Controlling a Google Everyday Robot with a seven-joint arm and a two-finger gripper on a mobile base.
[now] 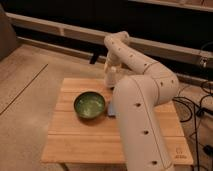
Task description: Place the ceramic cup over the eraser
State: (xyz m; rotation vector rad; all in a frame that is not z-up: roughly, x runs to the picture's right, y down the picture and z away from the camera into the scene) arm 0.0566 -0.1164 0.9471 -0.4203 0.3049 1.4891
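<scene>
The small, narrow cream-white thing at the far edge of the wooden table (85, 135) is my gripper. It is at the end of the white arm, which reaches over the table from the right. The gripper is shut and empty, well above the tabletop. A pale block (110, 107) peeks out from behind the arm, to the right of the green bowl; the arm hides most of it. I cannot make out the eraser for certain.
A green bowl (90, 105) stands in the middle of the table, in front of the gripper. The bulky white arm (142, 125) covers the table's right half. A low wall and ledge run behind the table. Cables lie on the floor at the right.
</scene>
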